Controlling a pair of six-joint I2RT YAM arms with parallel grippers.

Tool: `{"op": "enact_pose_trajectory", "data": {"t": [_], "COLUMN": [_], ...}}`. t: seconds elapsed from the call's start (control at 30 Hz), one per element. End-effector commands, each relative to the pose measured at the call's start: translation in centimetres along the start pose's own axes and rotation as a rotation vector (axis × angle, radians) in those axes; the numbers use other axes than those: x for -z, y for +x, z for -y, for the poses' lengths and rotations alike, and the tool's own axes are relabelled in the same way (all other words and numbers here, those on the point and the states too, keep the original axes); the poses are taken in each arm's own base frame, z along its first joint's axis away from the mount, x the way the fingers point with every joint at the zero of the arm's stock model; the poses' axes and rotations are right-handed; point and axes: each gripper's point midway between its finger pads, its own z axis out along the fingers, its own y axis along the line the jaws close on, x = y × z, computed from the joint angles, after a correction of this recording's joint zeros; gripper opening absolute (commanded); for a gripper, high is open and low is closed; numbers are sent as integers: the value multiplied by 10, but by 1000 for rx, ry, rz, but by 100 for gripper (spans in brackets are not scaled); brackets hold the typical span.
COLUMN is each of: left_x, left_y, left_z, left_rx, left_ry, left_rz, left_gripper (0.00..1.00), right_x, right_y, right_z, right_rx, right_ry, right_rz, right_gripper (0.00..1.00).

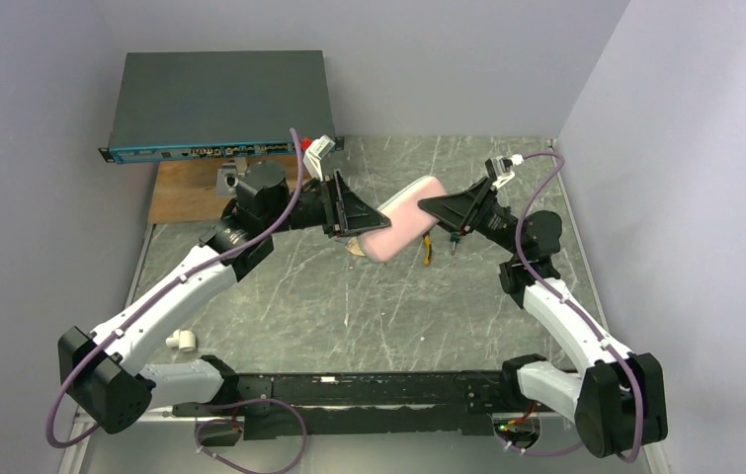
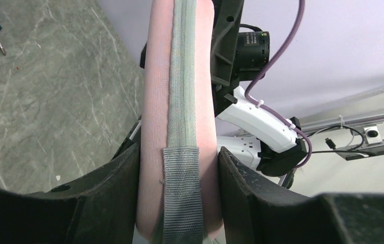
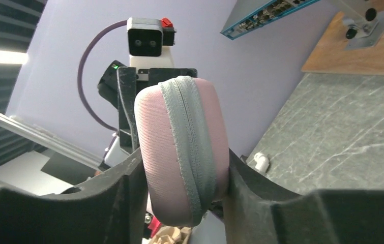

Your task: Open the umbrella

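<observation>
- The umbrella's pale pink sleeve (image 1: 403, 219) sits at the centre of the top view. It is a padded oblong slanting from lower left to upper right, held off the desk (image 1: 349, 306).
- A grey zip (image 2: 182, 76) runs along its length, closed.
- A tan scrap (image 1: 355, 248) shows beneath its lower-left end.
- The left fingers (image 2: 103, 198) and right fingers (image 3: 108, 203) pinch opposite ends.

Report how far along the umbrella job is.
Done: the pink case is up off the table, clamped by left pincer and right pincer at opposite ends. In hand: that two-sided hold. Left: its grey zip looks shut, so unzipping, pulling the umbrella out and opening it remain.
</observation>
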Motion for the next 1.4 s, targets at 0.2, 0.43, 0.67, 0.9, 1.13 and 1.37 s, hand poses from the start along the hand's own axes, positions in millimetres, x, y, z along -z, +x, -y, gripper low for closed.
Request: {"op": "enact_pose_trajectory", "data": {"t": [0.2, 0.43, 0.67, 0.9, 1.13, 1.37], "left_x": [10, 5, -4, -11, -10, -4], "left_y": [-9, 7, 25, 38, 34, 15], "left_z": [17, 0, -15, -7, -4, 10], "left_rx": [-142, -207, -176, -196, -195, -170], "left_ry": [0, -12, -12, 0, -22, -69], "left_rz": [41, -61, -105, -147, -127, -47], "left_gripper": [93, 99, 96, 63, 10, 0], "right_x": [3, 5, 3, 2, 5, 16], "right_y": [4, 6, 3, 3, 8, 14], "right_z": [-26, -34, -37, -32, -23, 7], "right_rx": [98, 108, 112, 105, 106, 230], "right_ry": [-43, -34, -37, -32, -10, 179], "right_rz": [-47, -54, -52, -52, -66, -103], "right_gripper": [12, 9, 8, 8, 47, 100]}}
